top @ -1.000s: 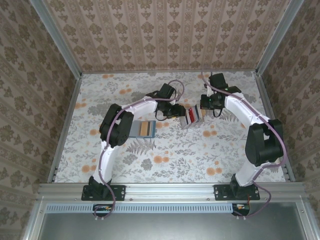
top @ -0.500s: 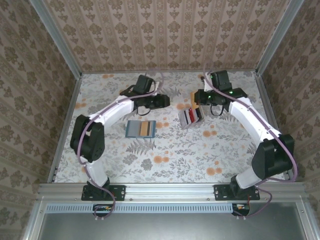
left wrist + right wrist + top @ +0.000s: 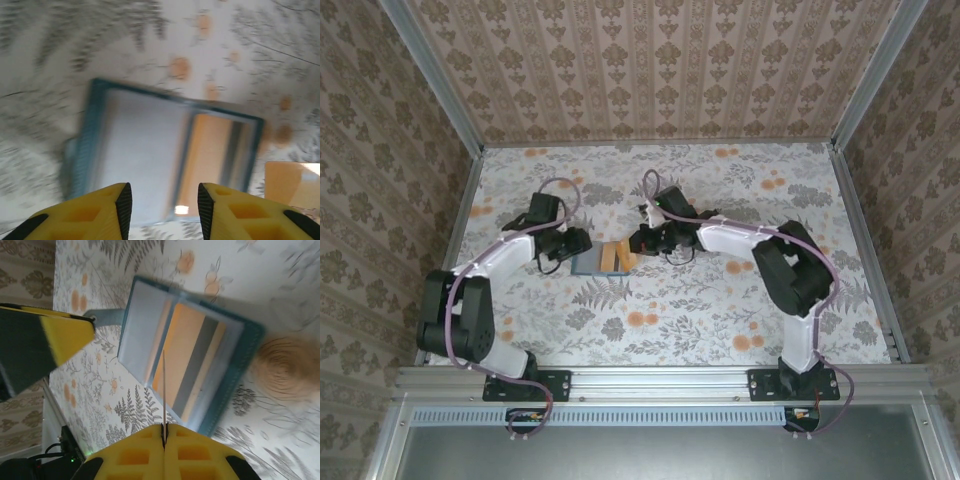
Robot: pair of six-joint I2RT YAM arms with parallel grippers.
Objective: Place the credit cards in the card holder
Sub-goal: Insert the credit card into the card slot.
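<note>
The card holder [image 3: 590, 262] lies open and flat on the table, teal-edged with a pale blue and tan inside [image 3: 150, 150] [image 3: 190, 365]. My right gripper [image 3: 638, 243] [image 3: 163, 429] hovers over its right side, shut on a thin credit card [image 3: 163, 385]. That card is edge-on in the right wrist view and points down at the tan pocket. Its tan face [image 3: 292, 182] shows at the right in the left wrist view. My left gripper [image 3: 575, 243] [image 3: 165, 210] hangs open just above the holder's left half with nothing between its fingers.
The floral table cloth [image 3: 720, 300] spreads all round the holder. Patterned walls and metal rails [image 3: 455, 250] enclose the table. In the right wrist view a yellow left fingertip [image 3: 65, 337] is beside the holder's far edge.
Both arms have swung from the card rack at centre right over to the card holder. The right one came leftward with a card in its jaws. The left one now sits at the holder's left.
</note>
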